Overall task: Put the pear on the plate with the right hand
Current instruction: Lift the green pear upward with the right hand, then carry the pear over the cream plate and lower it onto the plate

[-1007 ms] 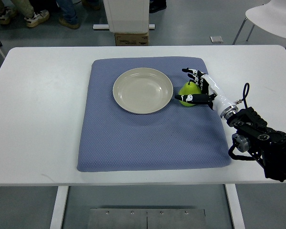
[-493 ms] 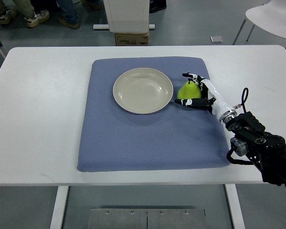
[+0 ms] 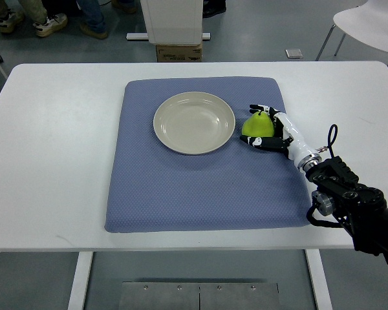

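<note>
While the right hand (image 3: pixel 266 128) reaches in from the right edge, its fingers (image 3: pixel 258 141) are curled around the green pear (image 3: pixel 257 124), which sits over the blue mat (image 3: pixel 200 174) just right of the cream plate (image 3: pixel 194 122), close to its rim. Both mat and plate lie on the white table (image 3: pixel 52 148).

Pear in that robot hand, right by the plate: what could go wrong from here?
The right hand has its fingers curled around the pear, which is round and smooth, so it might slip out and roll across the blue mat. The plate sits very close, so the hand could nudge it on the way over.
</note>
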